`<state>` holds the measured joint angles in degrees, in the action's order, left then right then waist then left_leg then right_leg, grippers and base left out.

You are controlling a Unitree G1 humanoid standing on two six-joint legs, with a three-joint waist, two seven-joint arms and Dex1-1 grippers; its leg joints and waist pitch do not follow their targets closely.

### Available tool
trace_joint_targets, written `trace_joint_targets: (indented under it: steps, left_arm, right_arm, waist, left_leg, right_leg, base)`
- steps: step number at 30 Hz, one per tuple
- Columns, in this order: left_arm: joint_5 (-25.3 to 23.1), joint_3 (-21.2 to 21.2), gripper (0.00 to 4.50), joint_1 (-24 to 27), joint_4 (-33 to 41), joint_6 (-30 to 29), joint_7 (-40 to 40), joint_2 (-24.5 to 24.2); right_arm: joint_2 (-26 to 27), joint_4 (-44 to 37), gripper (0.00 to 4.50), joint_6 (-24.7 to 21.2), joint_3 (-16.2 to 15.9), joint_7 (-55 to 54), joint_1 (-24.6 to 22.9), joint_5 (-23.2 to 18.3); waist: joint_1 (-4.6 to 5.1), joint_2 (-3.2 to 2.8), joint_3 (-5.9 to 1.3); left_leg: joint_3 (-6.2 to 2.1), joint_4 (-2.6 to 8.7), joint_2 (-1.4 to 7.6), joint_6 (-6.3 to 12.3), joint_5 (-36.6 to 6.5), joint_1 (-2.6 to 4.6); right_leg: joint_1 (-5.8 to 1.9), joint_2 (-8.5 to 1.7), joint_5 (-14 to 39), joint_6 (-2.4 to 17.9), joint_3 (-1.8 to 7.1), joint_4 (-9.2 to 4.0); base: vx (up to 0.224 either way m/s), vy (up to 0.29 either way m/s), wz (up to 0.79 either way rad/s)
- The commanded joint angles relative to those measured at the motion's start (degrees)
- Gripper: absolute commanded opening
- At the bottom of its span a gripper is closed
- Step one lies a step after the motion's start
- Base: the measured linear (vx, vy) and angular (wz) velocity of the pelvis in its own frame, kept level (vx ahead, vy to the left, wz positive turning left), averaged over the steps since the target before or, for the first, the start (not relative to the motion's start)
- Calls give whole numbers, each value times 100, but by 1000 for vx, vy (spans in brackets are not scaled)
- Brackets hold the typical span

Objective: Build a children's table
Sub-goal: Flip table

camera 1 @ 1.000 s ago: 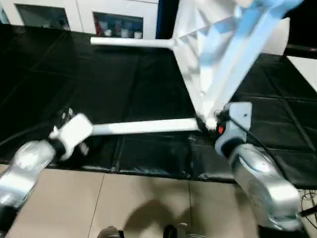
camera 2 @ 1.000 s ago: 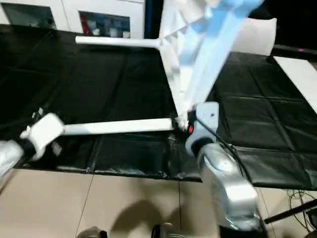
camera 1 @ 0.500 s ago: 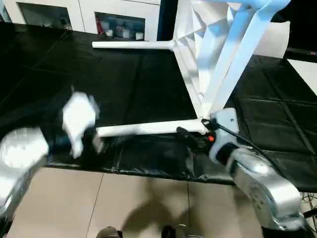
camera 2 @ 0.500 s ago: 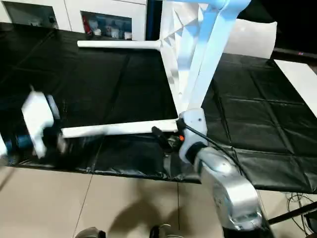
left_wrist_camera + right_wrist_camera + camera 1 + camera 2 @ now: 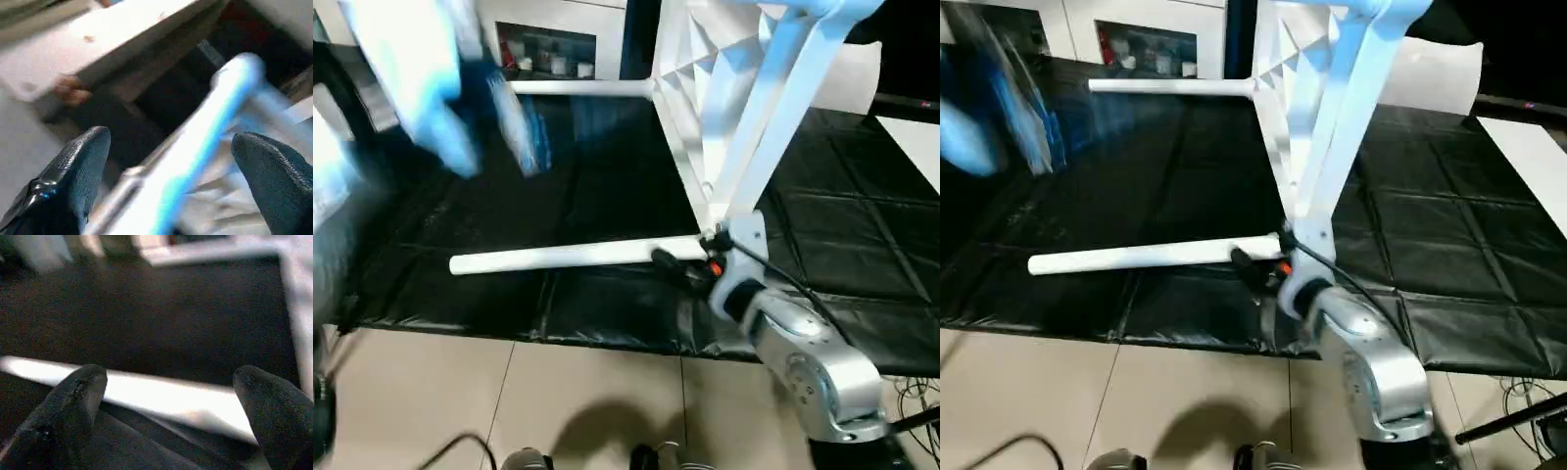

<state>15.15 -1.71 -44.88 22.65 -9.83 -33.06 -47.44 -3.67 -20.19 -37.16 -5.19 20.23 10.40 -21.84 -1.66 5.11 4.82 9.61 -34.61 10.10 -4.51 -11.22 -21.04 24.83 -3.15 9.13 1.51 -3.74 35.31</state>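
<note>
1. Children's table [image 5: 705, 117]: I see it tipped on edge on the black sheet [image 5: 558, 196], ribbed underside showing, legs fitted.
2. Near leg [image 5: 568, 258]: lying level along the sheet.
3. Right gripper [image 5: 680, 269]: fingers spread, at that leg's socket end.
4. Left gripper [image 5: 166, 181]: fingers spread, empty.
5. Cabinet [image 5: 548, 44]: behind.

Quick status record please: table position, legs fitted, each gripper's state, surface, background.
table: white tabletop tipped on its edge, ribbed underside facing the camera
legs: near leg and far leg stick out level toward the left; the tabletop's side rim rises up to the right
right gripper: open, at the near leg's socket end, nothing held
left gripper: open, raised on the left, nothing held
surface: black sheet
background: white cabinet
</note>
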Motion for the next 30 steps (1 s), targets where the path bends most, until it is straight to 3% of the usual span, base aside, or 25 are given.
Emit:
trace_joint_targets:
  steps: [1, 4, 5, 13, 15, 22, 30]
  left_arm:
    - [-636, 152, 450, -100, -196, 309, 146, -141]
    - [-939, 262, 450, -106, -350, 335, 202, -269]
    - [-1251, 386, 450, -51, -576, 357, 235, -388]
    - [-2036, 504, 450, -49, -1182, 383, 603, -272]
    - [-2139, 511, 416, -94, -1261, 364, 735, -179]
    - [-2280, 554, 373, -160, -1322, 353, 724, -33]
    - [-1929, 529, 310, -164, -1260, 104, 501, 272]
  right_arm:
    - [-69, -432, 449, 306, -117, 637, -1, -446]
    - [-51, -583, 449, 346, -147, 873, -47, -668]
    - [-54, -667, 449, 455, -207, 1040, -87, -752]
    - [11, -747, 449, 892, -302, 1162, -209, -764]
    - [1, -748, 450, 975, -312, 1159, -226, -744]
    - [4, -709, 450, 1124, -361, 1106, -265, -652]
    - [-61, -465, 450, 1246, -351, 687, -252, -220]
  waist:
    - [-17, -167, -321]
    - [-22, -176, -323]
    - [-27, -190, -323]
    - [-44, -185, -313]
    - [-48, -187, -312]
    - [-49, -189, -304]
    - [-75, -181, -303]
  left_leg:
    - [-107, 409, 240, -306, -1164, 33]
    - [-116, 431, 262, -326, -1082, 34]
    - [-109, 431, 259, -328, -1121, 43]
    - [-123, 447, 257, -360, -1267, 36]
    - [-124, 449, 254, -345, -1248, 31]
    - [-125, 453, 254, -303, -1314, 40]
    - [-123, 451, 247, -307, -1298, 40]
  right_leg:
    - [-322, -402, 2184, -55, 328, -467]
    - [-333, -387, 1670, 205, 319, -403]
    - [-319, -383, 1616, 276, 321, -405]
    - [-328, -425, 1764, 428, 330, -421]
    - [-334, -427, 1739, 459, 329, -415]
    - [-323, -421, 1792, 493, 329, -435]
    - [-313, -428, 1930, 464, 331, -444]
  base:
    - [0, 0, 0]
    - [0, 0, 0]
    - [0, 0, 0]
    - [0, 0, 0]
    - [0, 0, 0]
    - [0, 0, 0]
    - [0, 0, 0]
